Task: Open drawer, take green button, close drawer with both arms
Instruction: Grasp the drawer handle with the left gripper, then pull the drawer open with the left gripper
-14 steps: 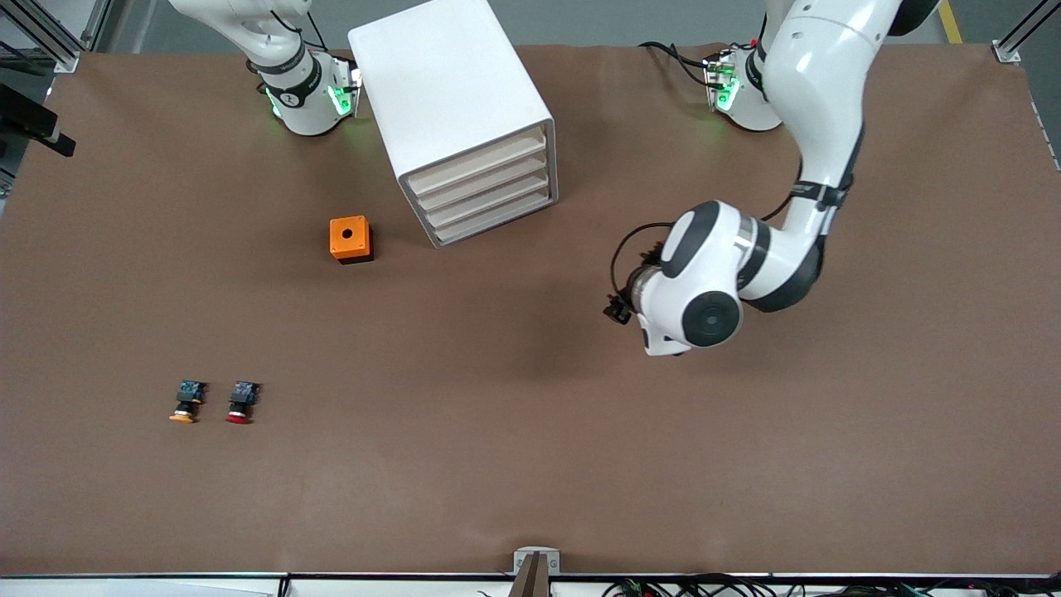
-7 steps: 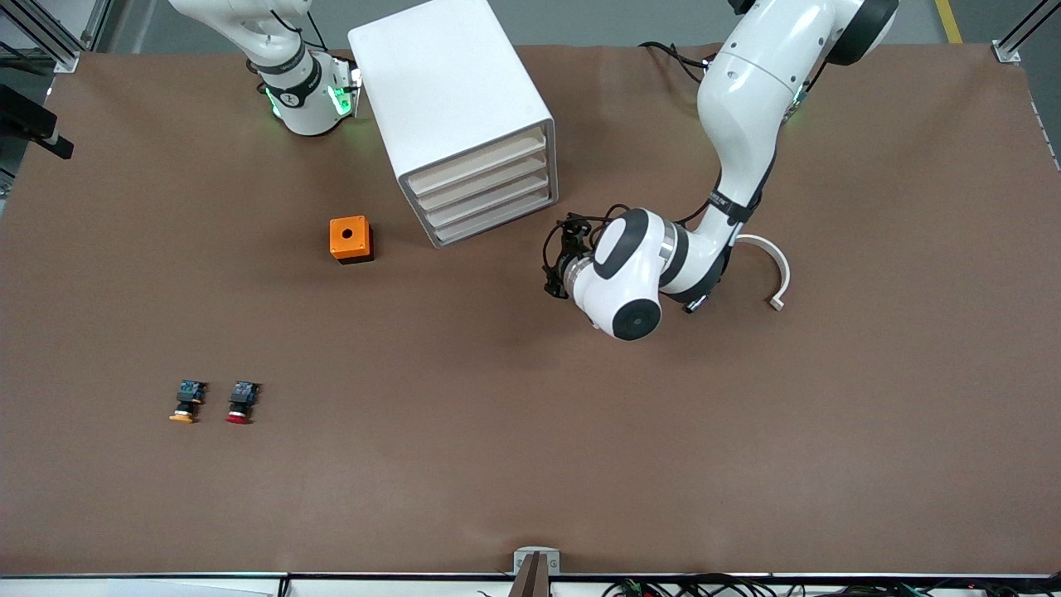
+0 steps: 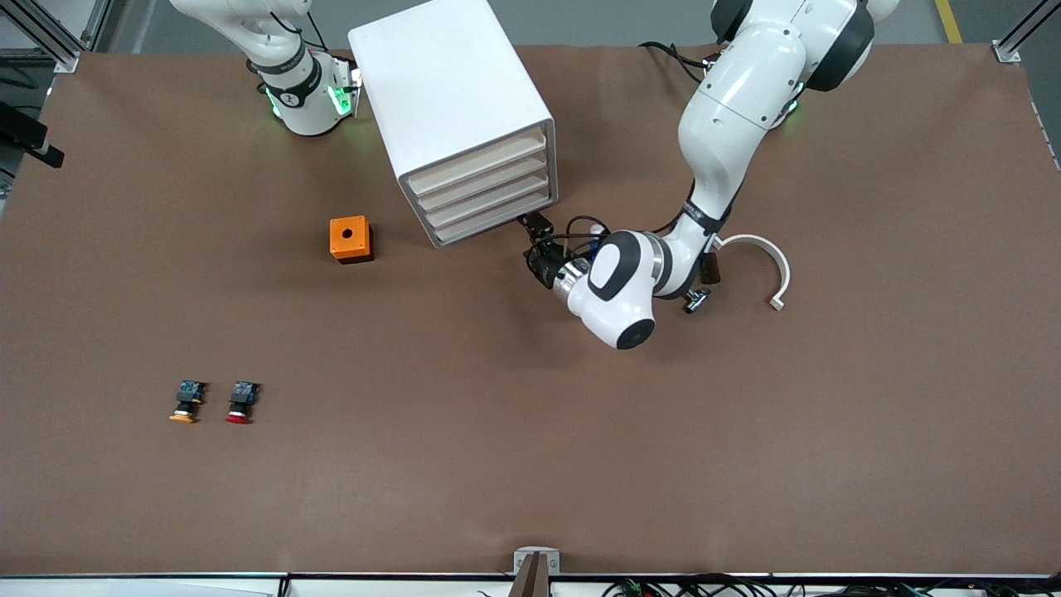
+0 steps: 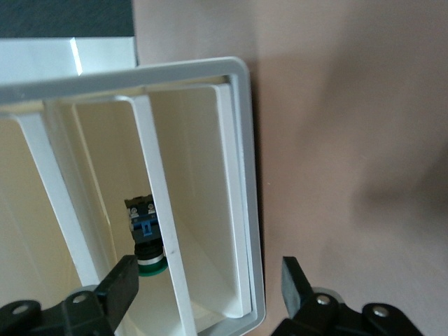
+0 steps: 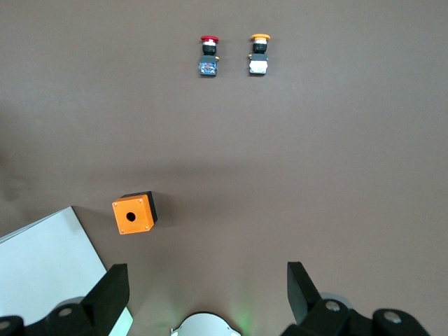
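Observation:
The white cabinet (image 3: 452,99) stands near the arms' bases, and its four cream drawer fronts (image 3: 485,195) look shut. My left gripper (image 3: 535,243) is open just in front of the lowest drawers, at the corner toward the left arm's end. In the left wrist view its fingers (image 4: 120,288) straddle the cabinet's frame edge (image 4: 241,175). The green-capped button (image 4: 145,241) shows inside one of the lower drawers; I cannot tell which. My right gripper (image 5: 208,294) is open and empty, high over the table by its base, and that arm waits.
An orange box with a round hole (image 3: 351,239) sits beside the cabinet toward the right arm's end, also in the right wrist view (image 5: 134,213). A yellow-capped button (image 3: 184,401) and a red-capped button (image 3: 240,402) lie nearer the camera. A white curved piece (image 3: 780,258) lies by the left arm.
My left arm has swung from over the open table to the cabinet, bringing its gripper up to the lower drawer fronts. The white curved piece came into view. The right arm has moved only slightly.

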